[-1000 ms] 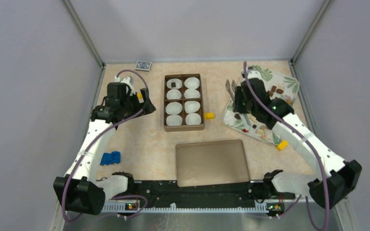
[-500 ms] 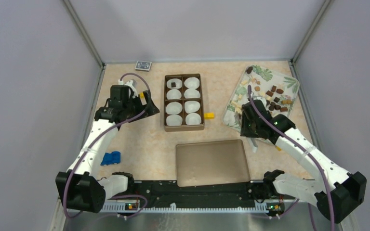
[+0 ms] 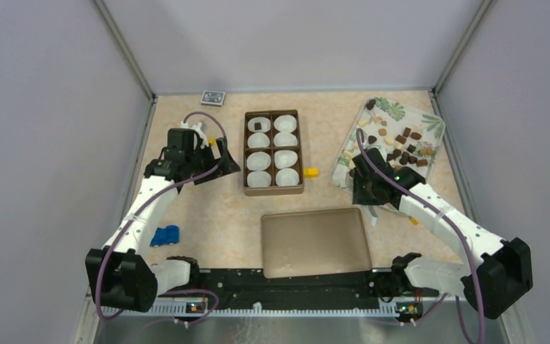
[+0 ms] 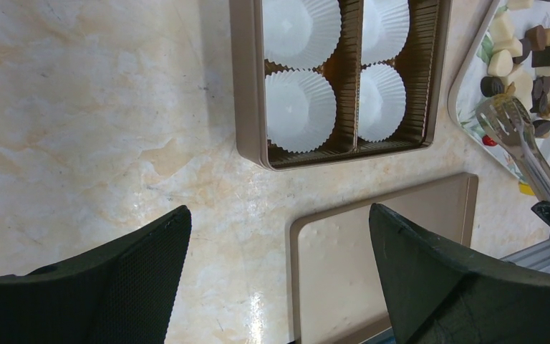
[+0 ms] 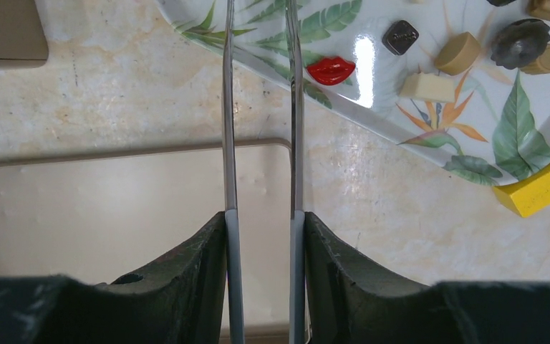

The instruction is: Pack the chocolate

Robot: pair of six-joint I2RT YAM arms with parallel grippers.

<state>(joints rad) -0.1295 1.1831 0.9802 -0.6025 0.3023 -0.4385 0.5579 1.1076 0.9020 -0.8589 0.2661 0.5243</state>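
Firmly, right gripper [image 5: 261, 223] pinches tongs [image 5: 228, 107]; left gripper [image 4: 279, 213] gapes wide.

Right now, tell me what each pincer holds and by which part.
Right pincer grips metal tongs near their handle end, squeezing both arms. Left pincer is open, holding nothing.

Claw [image 4: 279, 210] spread wide over table [image 4: 79, 107] — cupped box [image 4: 247, 86], lid [image 4: 372, 244], tongs [image 4: 526, 147], chocolates [image 4: 539, 37]

We see white shells with black joints on the left arm [image 3: 140, 211] and right arm [image 3: 447, 218], looping purple cables [image 3: 174, 185], and textured black fingers [image 4: 100, 287].
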